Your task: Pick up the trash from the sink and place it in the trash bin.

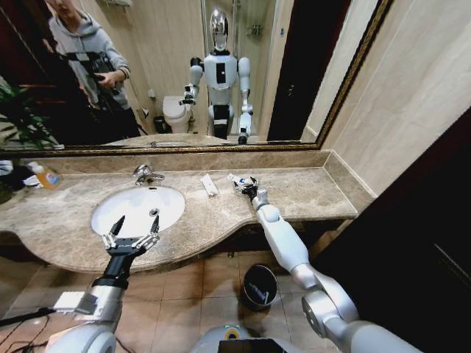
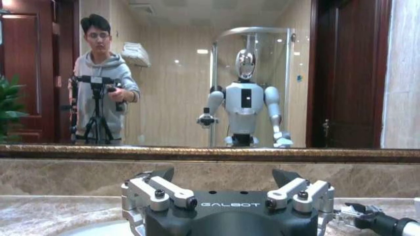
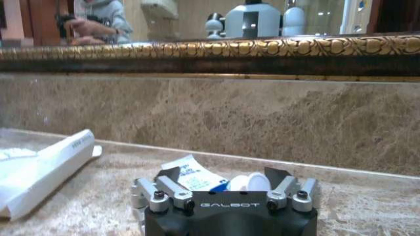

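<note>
white-blue wrapper (image 3: 194, 177), crumpled, on marble counter (image 3: 367, 196)

The brand "GALBOT" stands in white letters on the black body of the left gripper (image 2: 225, 181) and of the right gripper (image 3: 224, 178). Print on the white-blue wrapper (image 3: 192, 176) is illegible.

head: high, downward over counter (image 1: 309, 193) | wrists: low, near, facing mirror (image 2: 262, 73)

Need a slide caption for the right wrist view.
Right end effector low over the counter, fingers open around a white-blue wrapper, long white packet beside.
</note>
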### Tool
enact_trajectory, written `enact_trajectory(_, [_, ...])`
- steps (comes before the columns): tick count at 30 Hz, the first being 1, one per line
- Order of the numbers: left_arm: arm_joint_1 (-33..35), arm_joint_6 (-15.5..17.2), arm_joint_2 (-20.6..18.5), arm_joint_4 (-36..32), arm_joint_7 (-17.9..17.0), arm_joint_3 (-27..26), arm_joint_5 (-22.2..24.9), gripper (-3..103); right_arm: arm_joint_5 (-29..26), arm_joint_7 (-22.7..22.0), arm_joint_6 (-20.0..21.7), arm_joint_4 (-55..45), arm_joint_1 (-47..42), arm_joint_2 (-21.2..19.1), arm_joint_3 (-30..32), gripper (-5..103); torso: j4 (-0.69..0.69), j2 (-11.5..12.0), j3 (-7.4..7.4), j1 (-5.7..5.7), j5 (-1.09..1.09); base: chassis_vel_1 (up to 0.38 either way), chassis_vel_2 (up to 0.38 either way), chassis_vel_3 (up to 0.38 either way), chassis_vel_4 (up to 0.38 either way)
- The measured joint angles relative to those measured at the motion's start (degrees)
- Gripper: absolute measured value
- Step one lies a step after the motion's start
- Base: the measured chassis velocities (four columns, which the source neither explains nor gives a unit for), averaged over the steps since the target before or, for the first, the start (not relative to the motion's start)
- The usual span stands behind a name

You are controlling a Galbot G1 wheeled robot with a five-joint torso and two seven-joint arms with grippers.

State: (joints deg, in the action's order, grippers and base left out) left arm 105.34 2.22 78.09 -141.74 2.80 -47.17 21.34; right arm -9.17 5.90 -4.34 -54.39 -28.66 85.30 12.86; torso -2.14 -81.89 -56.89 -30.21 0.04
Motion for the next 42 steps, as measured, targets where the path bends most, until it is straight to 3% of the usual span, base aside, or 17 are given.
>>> enact_trajectory(3, [0.0, 0.0, 0.0, 0.0, 0.0, 0.0, 0.0, 100, 0.6, -0.9, 2.2, -1.8, -0.6, -1.3, -1.3, 79, 0.01, 0.0, -0.02, -0.02, -0.01, 0.000, 0.000, 0.000, 0.000])
enact_trajectory(4, [0.0, 0.0, 0.0, 0.0, 0.0, 0.0, 0.0, 100, 1.7, -1.3, 3.0, -2.6, -0.8, -2.0, -1.7, 68, 0.04, 0.0, -0.02, -0.02, -0.02, 0.000, 0.000, 0.000, 0.000])
enact_trajectory(9, [0.0, 0.0, 0.0, 0.0, 0.0, 0.0, 0.0, 100, 2.5, -1.6, 3.6, -3.5, -1.0, -2.7, -2.1, 57, 0.04, 0.0, -0.02, -0.02, -0.03, 0.000, 0.000, 0.000, 0.000])
enact_trajectory(12, [0.0, 0.0, 0.0, 0.0, 0.0, 0.0, 0.0, 100, 2.5, -1.7, 3.9, -4.1, -1.0, -3.4, -2.7, 41, 0.03, 0.0, -0.02, -0.02, -0.04, 0.000, 0.000, 0.000, 0.000])
enact_trajectory(13, [0.0, 0.0, 0.0, 0.0, 0.0, 0.0, 0.0, 100, 2.5, -1.7, 3.9, -4.1, -1.0, -3.4, -2.7, 41, 0.03, 0.0, -0.02, -0.02, -0.04, 0.000, 0.000, 0.000, 0.000])
enact_trajectory(16, [0.0, 0.0, 0.0, 0.0, 0.0, 0.0, 0.0, 100, 2.5, -1.7, 4.1, -4.7, -1.0, -3.8, -3.1, 28, 0.03, 0.0, -0.01, -0.01, -0.04, 0.000, 0.000, 0.000, 0.000])
enact_trajectory(31, [0.0, 0.0, 0.0, 0.0, 0.0, 0.0, 0.0, 100, 0.9, -1.7, 4.7, -8.6, -2.5, -6.8, -3.5, 25, 0.03, 0.0, -0.01, -0.02, -0.03, 0.000, 0.000, 0.000, 0.000])
enact_trajectory(37, [0.0, 0.0, 0.0, 0.0, 0.0, 0.0, 0.0, 100, -2.5, -1.8, 7.6, -17.5, -7.1, -11.5, -2.4, 25, 0.02, 0.0, 0.00, -0.01, -0.04, 0.000, 0.000, 0.000, 0.000])
enact_trajectory(42, [0.0, 0.0, 0.0, 0.0, 0.0, 0.0, 0.0, 100, -6.9, -1.5, 9.5, -30.7, -17.9, -18.5, 2.9, 25, 0.04, 0.0, 0.00, -0.01, -0.03, 0.000, 0.000, 0.000, 0.000])
